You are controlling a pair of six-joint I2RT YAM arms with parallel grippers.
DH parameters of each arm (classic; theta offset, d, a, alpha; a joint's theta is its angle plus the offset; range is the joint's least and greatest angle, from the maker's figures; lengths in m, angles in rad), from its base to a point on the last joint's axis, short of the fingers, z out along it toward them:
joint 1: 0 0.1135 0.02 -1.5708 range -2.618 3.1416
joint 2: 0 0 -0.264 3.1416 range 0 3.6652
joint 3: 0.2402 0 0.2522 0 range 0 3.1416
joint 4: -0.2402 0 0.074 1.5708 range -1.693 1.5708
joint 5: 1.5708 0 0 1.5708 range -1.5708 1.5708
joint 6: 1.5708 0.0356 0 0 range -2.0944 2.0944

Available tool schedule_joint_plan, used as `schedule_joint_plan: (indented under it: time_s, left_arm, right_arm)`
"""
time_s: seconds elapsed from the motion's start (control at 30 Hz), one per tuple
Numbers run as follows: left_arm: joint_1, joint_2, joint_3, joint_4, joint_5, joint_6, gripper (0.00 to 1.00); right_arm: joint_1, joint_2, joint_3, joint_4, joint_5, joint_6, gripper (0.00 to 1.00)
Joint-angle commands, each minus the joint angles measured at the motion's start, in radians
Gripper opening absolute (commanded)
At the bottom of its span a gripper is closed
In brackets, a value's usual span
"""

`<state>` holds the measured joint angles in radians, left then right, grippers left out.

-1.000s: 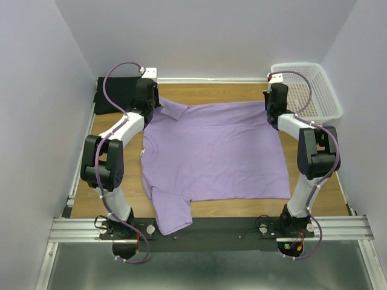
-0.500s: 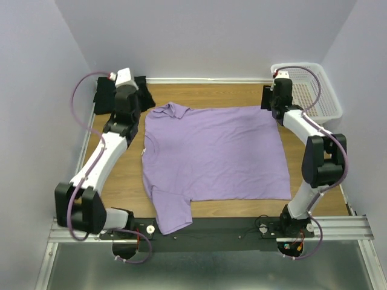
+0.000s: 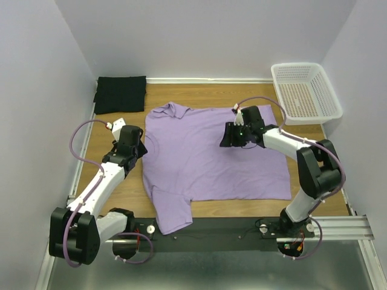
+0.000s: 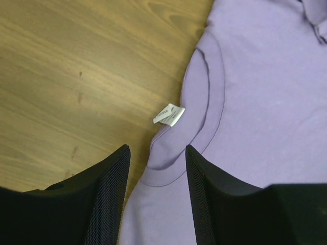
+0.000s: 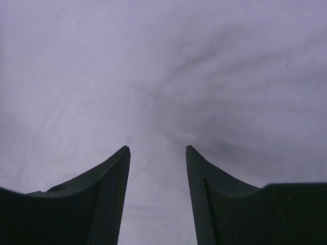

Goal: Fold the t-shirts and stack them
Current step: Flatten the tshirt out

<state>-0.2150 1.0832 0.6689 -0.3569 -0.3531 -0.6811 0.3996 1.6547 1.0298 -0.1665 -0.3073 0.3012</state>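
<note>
step: first fold of lavender t-shirt (image 3: 211,160), lying flat mid-frame on worktop (image 3: 205,93); black t-shirt (image 3: 121,93) folded, upper left | left hand (image 4: 156,153): fingers apart, empty, above collar | right hand (image 5: 156,153): fingers apart, empty, over mid-cloth (no edge to pinch there) | advice: probably grip matching edge corners, lift together

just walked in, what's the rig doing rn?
Two arms are working on a lavender t-shirt spread flat on the table, not yet folded. The left gripper is open just above the collar, near the neck label. The right gripper is open over the shirt's body. Neither holds anything. The black t-shirt lies folded in the far left corner, and the white basket is at the far right.
</note>
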Motion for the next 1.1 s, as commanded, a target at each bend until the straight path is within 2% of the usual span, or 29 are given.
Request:
schedule_joint_plan:
  time_s: [0.0, 0.13, 0.23, 0.43, 0.83, 1.07]
  left_arm:
    - [0.008, 0.010, -0.003, -0.021, -0.037, -0.038, 0.55]
    - [0.008, 0.030, 0.012, -0.011, -0.040, -0.006, 0.55]
    - [0.008, 0.056, 0.024, 0.004, -0.040, 0.017, 0.55]
    - [0.011, 0.179, 0.104, 0.068, -0.027, 0.072, 0.55]
    - [0.014, 0.582, 0.414, 0.188, 0.187, 0.112, 0.56]
    - [0.012, 0.734, 0.517, 0.176, 0.169, 0.072, 0.56]
  right_arm:
    - [-0.022, 0.103, -0.046, -0.056, -0.070, 0.053, 0.54]
    - [-0.047, 0.145, -0.071, -0.059, 0.002, 0.055, 0.48]
    - [-0.079, 0.174, -0.100, -0.062, 0.037, 0.055, 0.47]
    - [-0.185, 0.123, -0.172, -0.073, 0.151, 0.079, 0.47]
    - [-0.186, 0.131, -0.175, -0.079, 0.091, 0.046, 0.48]
    - [-0.186, 0.135, -0.175, -0.077, 0.080, 0.033, 0.48]
